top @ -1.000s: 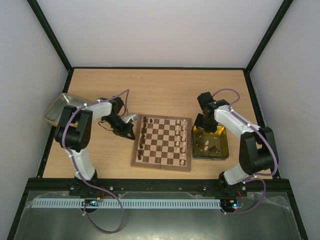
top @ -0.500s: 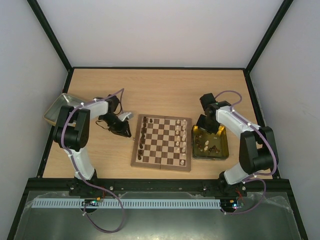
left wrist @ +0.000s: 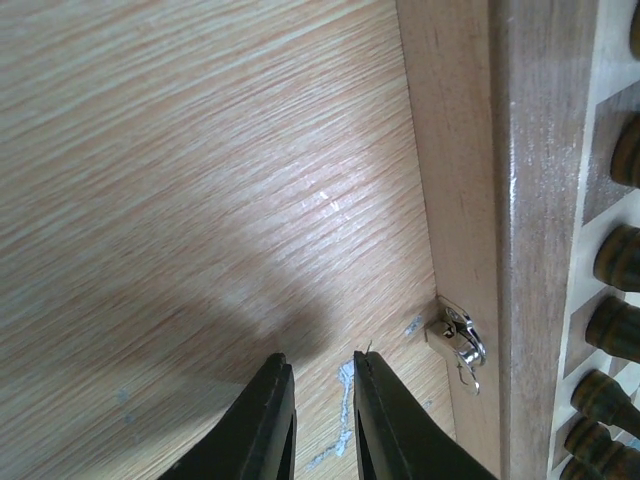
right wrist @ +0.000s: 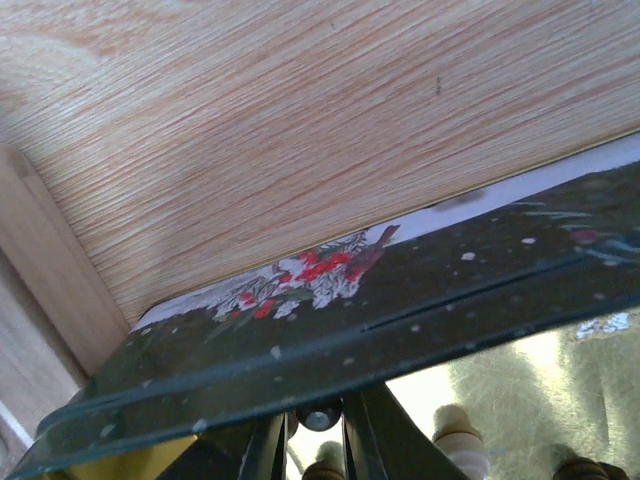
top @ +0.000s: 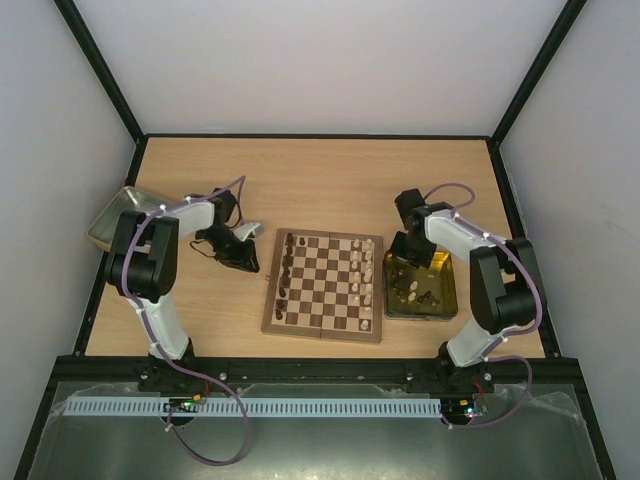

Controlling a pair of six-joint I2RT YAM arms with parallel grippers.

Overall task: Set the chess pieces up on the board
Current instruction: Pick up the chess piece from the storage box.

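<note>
The board (top: 322, 333) lies mid-table. Dark chess pieces (top: 285, 270) line its left column and pale ones (top: 365, 275) fill its right columns. My left gripper (top: 250, 263) hovers low over bare table just left of the board, open and empty (left wrist: 322, 365). The board's border (left wrist: 520, 200) and several dark pieces (left wrist: 620, 255) show on the right of the left wrist view. My right gripper (top: 406, 266) dips into the tin tray (top: 447, 300). Its narrowly parted jaws (right wrist: 316, 416) flank a small dark round knob; whether they pinch it I cannot tell. A pale piece (right wrist: 455, 440) stands beside them.
The tray's dark painted wall (right wrist: 450, 290) rises right in front of the right fingers. A metal latch (left wrist: 458, 340) juts from the board's left side near the left fingers. A grey metal tray (top: 115, 215) sits at the table's far left edge.
My left gripper has opened and pulled back leftward from the board's edge. My right gripper has sunk lower into the tin tray while its jaws narrowed.
</note>
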